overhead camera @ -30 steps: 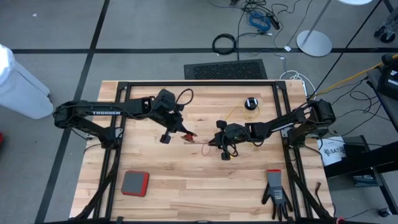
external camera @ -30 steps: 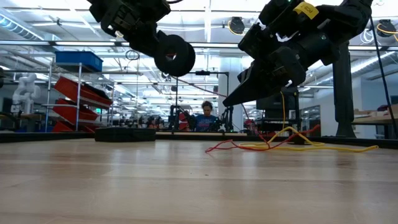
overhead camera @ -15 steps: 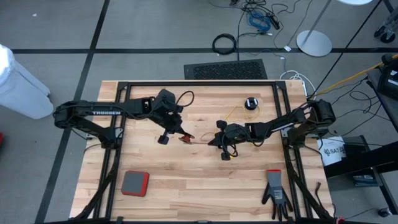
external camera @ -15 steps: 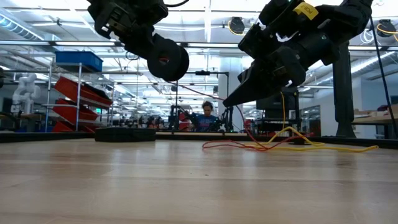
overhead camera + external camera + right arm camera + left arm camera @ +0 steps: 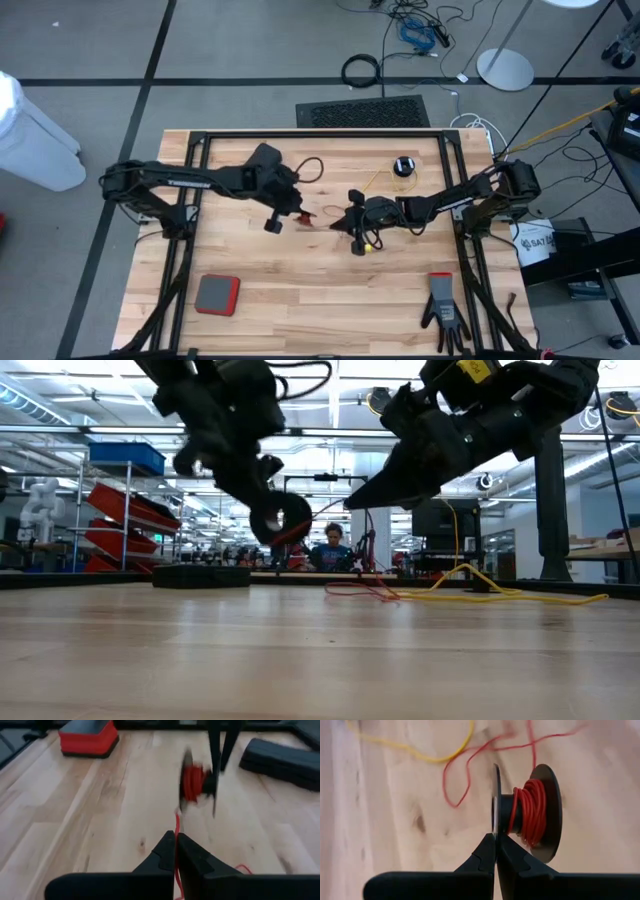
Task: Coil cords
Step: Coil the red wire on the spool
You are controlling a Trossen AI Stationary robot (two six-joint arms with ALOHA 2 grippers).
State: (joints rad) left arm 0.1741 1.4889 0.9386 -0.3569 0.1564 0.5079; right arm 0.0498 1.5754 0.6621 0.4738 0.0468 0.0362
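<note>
The reddish-orange cord (image 5: 532, 812) is partly wound on a small black reel (image 5: 272, 222), held above the middle of the wooden table (image 5: 320, 300). The left gripper (image 5: 495, 836) pinches one flange of that reel edge-on, fingers closed on it. The cord's loose run leads right to the right gripper (image 5: 176, 837), which is clamped on the strand. Slack yellow cord (image 5: 520, 592) lies tangled beside it, running to a second reel (image 5: 403, 166) at the far right. A red-and-grey block (image 5: 216, 295) and a black glove (image 5: 443, 308) lie near the front edge.
</note>
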